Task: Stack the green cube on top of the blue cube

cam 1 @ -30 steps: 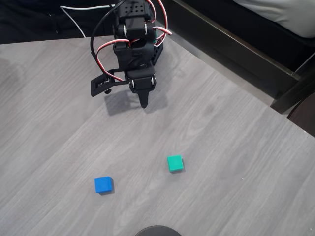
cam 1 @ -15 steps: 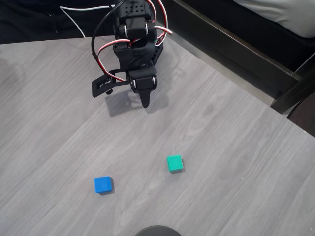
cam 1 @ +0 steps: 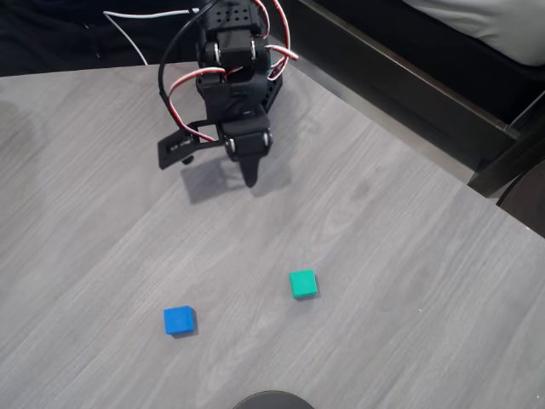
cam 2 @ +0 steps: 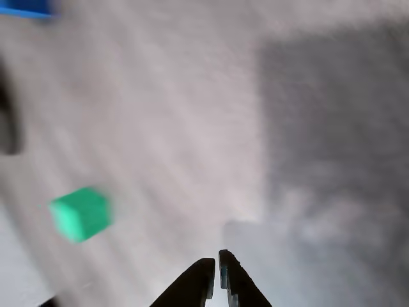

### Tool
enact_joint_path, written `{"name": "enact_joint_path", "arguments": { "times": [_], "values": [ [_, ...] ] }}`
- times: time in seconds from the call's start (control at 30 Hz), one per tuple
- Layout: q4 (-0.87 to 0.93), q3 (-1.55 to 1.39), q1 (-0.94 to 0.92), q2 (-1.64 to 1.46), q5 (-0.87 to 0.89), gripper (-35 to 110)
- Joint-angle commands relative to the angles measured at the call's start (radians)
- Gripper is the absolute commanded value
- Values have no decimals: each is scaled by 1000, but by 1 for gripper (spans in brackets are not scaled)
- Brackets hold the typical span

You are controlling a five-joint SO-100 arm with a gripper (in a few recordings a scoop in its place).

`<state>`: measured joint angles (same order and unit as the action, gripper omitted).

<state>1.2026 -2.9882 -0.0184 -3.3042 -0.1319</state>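
Table [cam 1: 409,256] holds one green cube [cam 1: 302,283] and one blue cube [cam 1: 179,320]; end effector [cam 1: 249,177] closed, empty.

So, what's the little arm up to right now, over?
Pincer shut, empty, hovering above table. Green cube and blue cube apart, untouched. Nothing between them.

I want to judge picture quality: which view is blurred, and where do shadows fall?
Wrist view: motion-blurred, green cube smeared, end effector tips sharp. Overhead view: sharp, soft arm shadow on the table beneath the end effector.
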Motion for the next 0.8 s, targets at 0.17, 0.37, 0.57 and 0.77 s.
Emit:
{"name": "enact_joint_path", "arguments": {
  "times": [0.17,0.37,0.57,0.77],
  "values": [
    [127,991,37,962,140,0],
    [199,1411,95,1500,235,33],
    [97,1416,169,1684,278,41],
    [75,1416,213,1804,299,41]
  ]
}}
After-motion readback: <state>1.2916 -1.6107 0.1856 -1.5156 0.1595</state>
